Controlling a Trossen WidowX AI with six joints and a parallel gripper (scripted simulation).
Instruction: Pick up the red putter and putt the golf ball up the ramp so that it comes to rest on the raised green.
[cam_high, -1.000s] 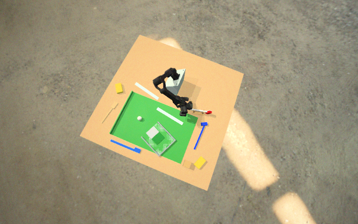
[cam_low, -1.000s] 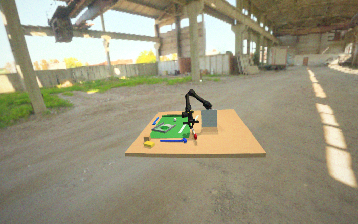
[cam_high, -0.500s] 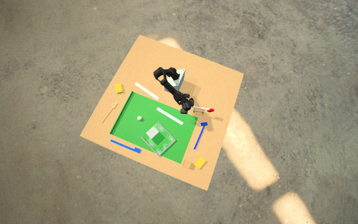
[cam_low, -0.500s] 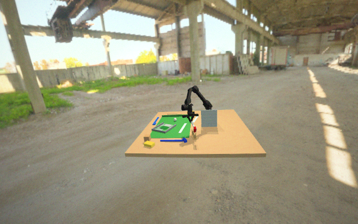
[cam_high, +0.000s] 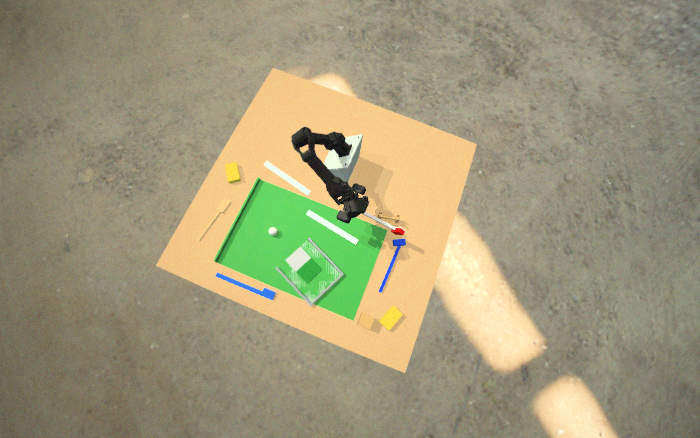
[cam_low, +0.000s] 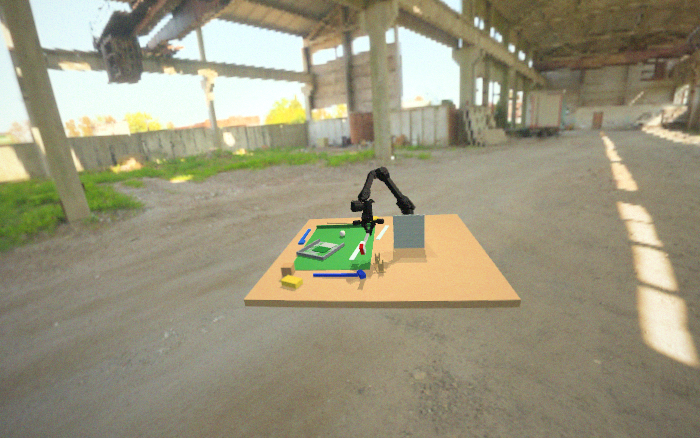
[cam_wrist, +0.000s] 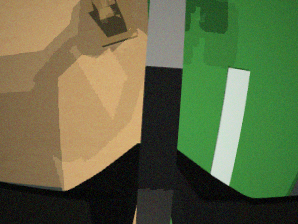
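Observation:
The red putter (cam_high: 379, 221) (cam_low: 362, 248) (cam_wrist: 165, 35) has a grey shaft, a dark grip and a red head. My gripper (cam_high: 357, 208) (cam_low: 368, 229) (cam_wrist: 153, 151) is shut on its dark grip. The shaft slants down from the fingers, and the head hangs above the table beside the green mat's corner. The white golf ball (cam_high: 273, 231) (cam_low: 342, 233) lies on the green mat (cam_high: 242, 237) (cam_low: 335, 266). The raised green (cam_high: 309, 270) (cam_low: 321, 249) has grey rails around it, with a pale ramp (cam_high: 297, 258) on its ball side.
A small wooden stand (cam_high: 388, 217) (cam_low: 379, 264) is beside the putter head. A blue putter (cam_high: 389, 269) (cam_low: 335, 274) lies nearby, another blue club (cam_high: 242, 285) beyond the mat. Yellow blocks (cam_high: 232, 171) (cam_high: 390, 318), a tan block (cam_high: 366, 321) and white strips (cam_high: 287, 178) (cam_high: 331, 227) lie around.

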